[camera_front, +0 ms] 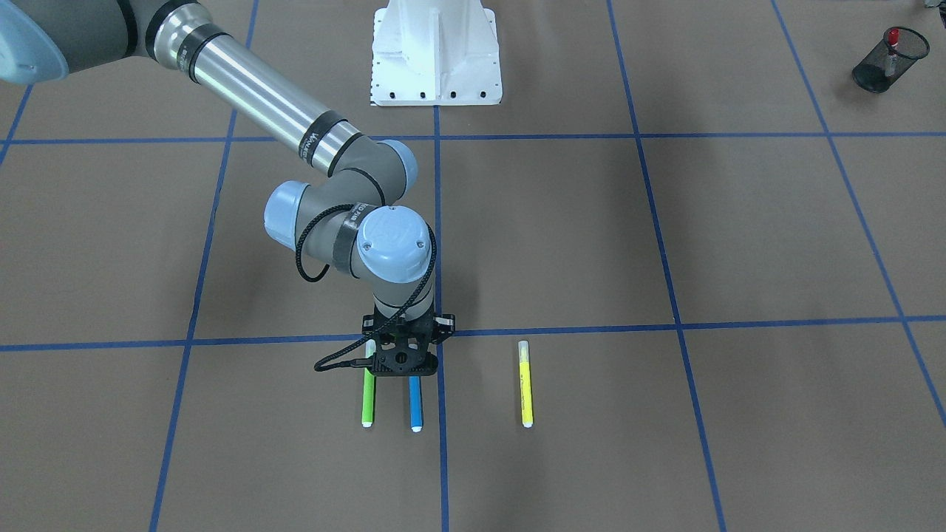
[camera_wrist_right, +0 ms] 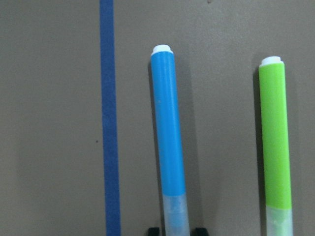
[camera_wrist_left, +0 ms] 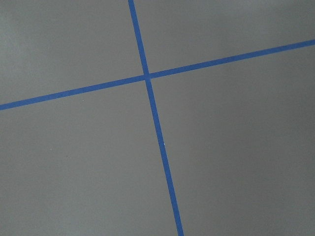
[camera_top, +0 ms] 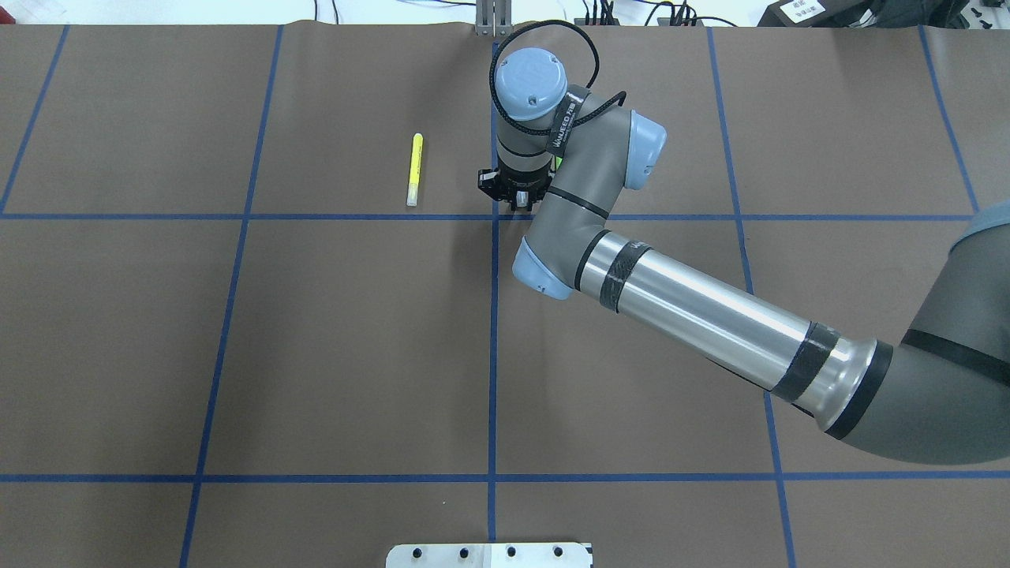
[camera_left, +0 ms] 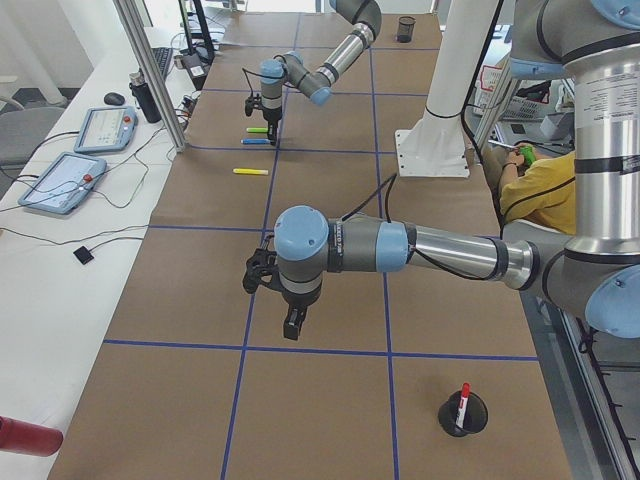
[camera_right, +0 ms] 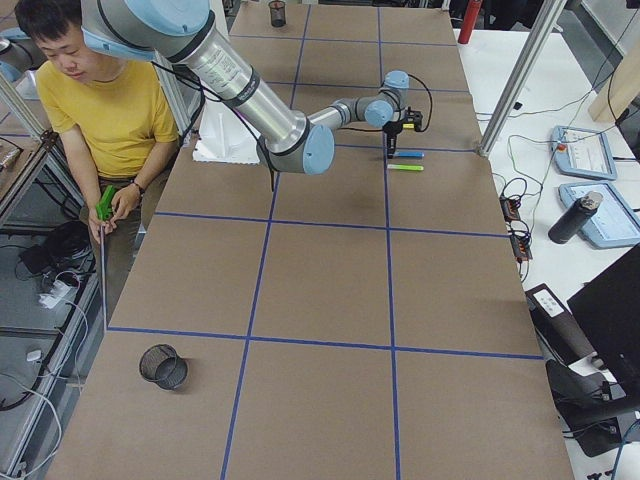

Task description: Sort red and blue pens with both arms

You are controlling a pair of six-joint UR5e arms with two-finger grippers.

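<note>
Blue highlighter [camera_front: 415, 403], green highlighter [camera_front: 367, 403], yellow highlighter [camera_front: 525, 384], one each, right tool [camera_wrist_right: 176, 230] open, left tool [camera_left: 291, 328] unclear

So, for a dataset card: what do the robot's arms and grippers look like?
The right arm and left arm are silver-grey tubes with pale blue joint caps and black bands. The right gripper is small, black, fed by a black cable; the left gripper is black too.

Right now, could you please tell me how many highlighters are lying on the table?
3. The green highlighter and blue highlighter lie side by side, the blue one's cap end under the right hand. The yellow highlighter lies apart, across the tape line. None seems hidden.
</note>
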